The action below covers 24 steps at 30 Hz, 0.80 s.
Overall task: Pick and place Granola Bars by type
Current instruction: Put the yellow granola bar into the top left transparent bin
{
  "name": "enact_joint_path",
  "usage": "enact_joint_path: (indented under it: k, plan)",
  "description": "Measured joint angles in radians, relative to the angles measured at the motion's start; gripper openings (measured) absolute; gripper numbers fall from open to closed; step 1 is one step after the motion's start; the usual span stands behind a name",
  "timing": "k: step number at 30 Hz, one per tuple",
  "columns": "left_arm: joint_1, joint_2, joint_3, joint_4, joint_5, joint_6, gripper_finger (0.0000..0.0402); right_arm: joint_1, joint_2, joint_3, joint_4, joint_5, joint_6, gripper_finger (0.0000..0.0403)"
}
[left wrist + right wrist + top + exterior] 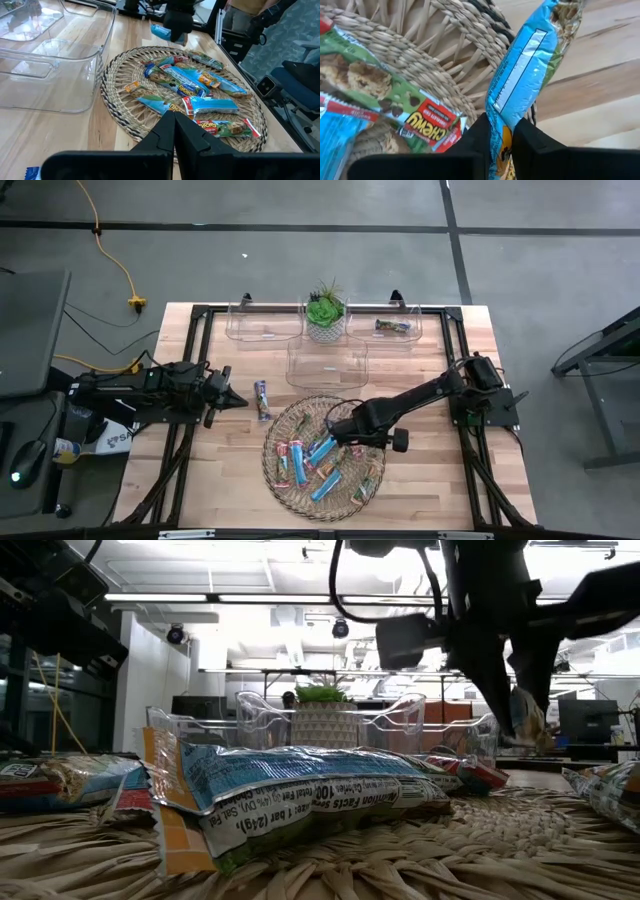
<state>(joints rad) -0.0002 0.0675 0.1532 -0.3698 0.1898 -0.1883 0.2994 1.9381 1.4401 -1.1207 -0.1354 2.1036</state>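
Two dark arms are seen over a light wooden table (430,480), so starting with the big stuff. Near the table's front edge a round wicker tray (285,492) is set, and most of the granola bars (322,470) are heaped on it: blue ones, red-and-green ones, all lying flat and overlapping. At the back of the table three clear plastic bins are lined up around a small potted plant (325,312): a left bin (265,325), a right bin (398,330) with one bar (393,326) already lying in it, and a middle bin (327,365) placed a bit nearer the tray.

The right arm is stretched across from the right side so that the right gripper (330,433) is held over the tray's right rim. Its fingers are clamped on a blue-wrapped bar (522,75), which is pinched by one end in the right wrist view, the rest of it sticking out past the tray's rim and over bare wood. Just beside it on the wicker a green and red chewy bar (395,107) is seen.

The left arm is parked at the table's left side, well apart from the tray, and the left gripper (174,131) is pointed toward it with its fingers pressed together, nothing between them. One lone bar (262,400) is left on the wood between that gripper and the tray, touching neither.
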Motion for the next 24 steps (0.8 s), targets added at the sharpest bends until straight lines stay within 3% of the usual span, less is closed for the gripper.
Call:
enact_joint_path:
  k: [14,18,24]
  plan:
    - [0.0,0.0,0.0,0.0,0.003,0.0,0.0001,0.051,0.0,0.27,-0.355,0.046,0.0,0.0035]
    - [0.0,0.0,0.0,0.0,0.003,0.0,0.0001,0.051,0.0,0.372,-0.449,0.117,-0.038,0.0028]
    - [0.0,0.0,0.0,0.0,0.003,0.0,0.0001,0.022,-0.001,0.475,-0.449,0.28,-0.146,0.0034]
